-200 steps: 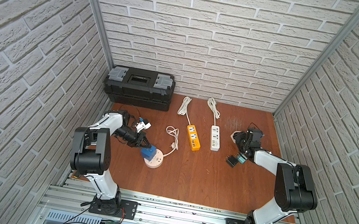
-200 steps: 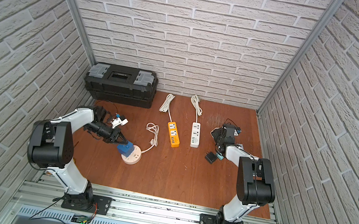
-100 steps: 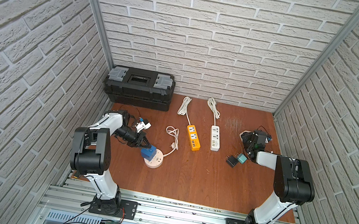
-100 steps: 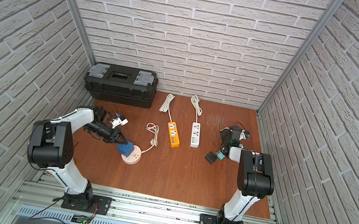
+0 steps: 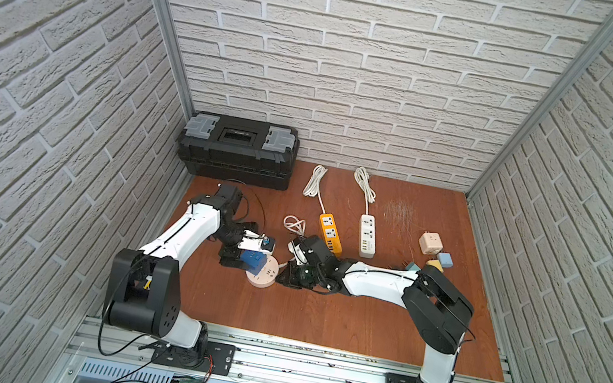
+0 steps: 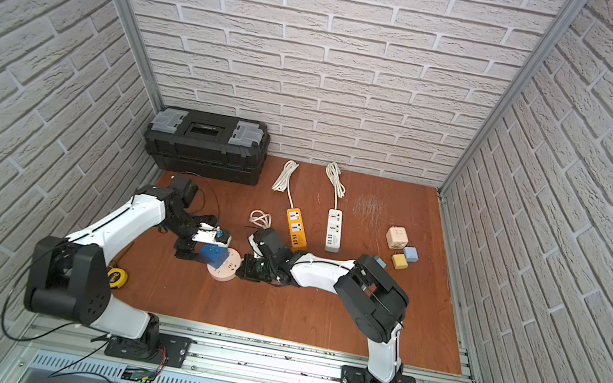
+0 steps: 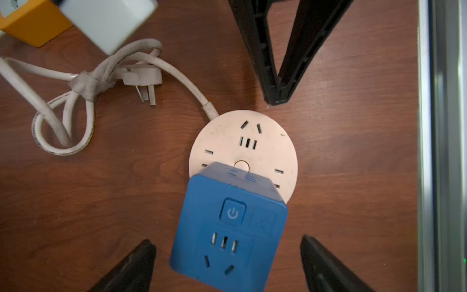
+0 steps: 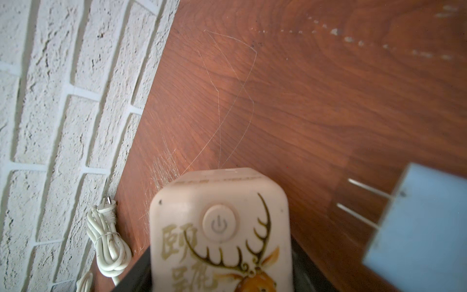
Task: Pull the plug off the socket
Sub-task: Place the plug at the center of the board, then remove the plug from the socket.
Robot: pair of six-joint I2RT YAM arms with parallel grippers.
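Blue cube plug (image 7: 227,225) still sits on the left part of the round socket (image 7: 252,136), centre-left on the counter (image 7: 101,189), so the pull looks not yet done. L end effector (image 7: 226,242) is spread, a finger either side of the cube w/o visible contact; R end effector (image 7: 275,96) stands tip-down just right of the socket, spread or pressed together can't tell. Left to do: clamp, brace, lift. Plug: matte plastic, rounded corners, power button & slots on top; socket: flat pale-pink slotted disc w/ thick white cord (image 7: 182,75) bundled on its far side.
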